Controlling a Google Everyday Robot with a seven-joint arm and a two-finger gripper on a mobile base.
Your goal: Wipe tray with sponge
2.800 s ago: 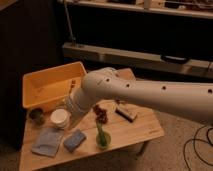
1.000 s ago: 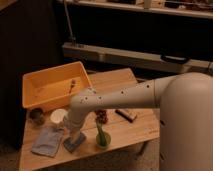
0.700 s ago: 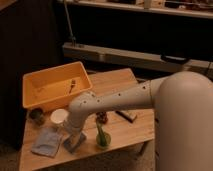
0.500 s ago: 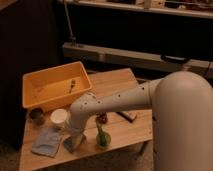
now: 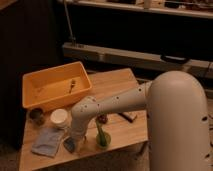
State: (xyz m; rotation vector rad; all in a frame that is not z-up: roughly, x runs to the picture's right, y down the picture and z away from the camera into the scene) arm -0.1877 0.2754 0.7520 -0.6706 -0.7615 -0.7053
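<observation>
The likeliest slip, as we judge it, is a poor grasp on the sponge (image 5: 69,145). It lies low and flat near the front edge of the desk (image 5: 120,85), toward the left corner, and the pincer (image 5: 77,143) sits right at its right side. If the pincer closes off-centre, the pad could squirt out or be nudged over the front edge. The pale cloth (image 5: 47,141) lies just beside the sponge on its left, so a skewed grasp might catch a fold and drag it along. A green upright thing (image 5: 102,138) stands near the wrist on the other side, and a swing of the forearm on lifting could tip it. The white bowl (image 5: 59,118) stands between the sponge and the tray (image 5: 52,101), which fills the back-left corner – a low carry would knock the bowl or catch on the tray's raised wall. A small object (image 5: 72,86) lies inside the tray, and a wipe might shove it about.

How wide the pincer stands we cannot tell, since the wrist hides it from us. The sponge seems to rest on the desk, not lifted.

The arm (image 5: 117,101) reaches in from the big white housing at the right, runs leftward over the front half of the desk, bends at a rounded joint just right of the bowl, and drops steeply – almost straight down – to the front edge
</observation>
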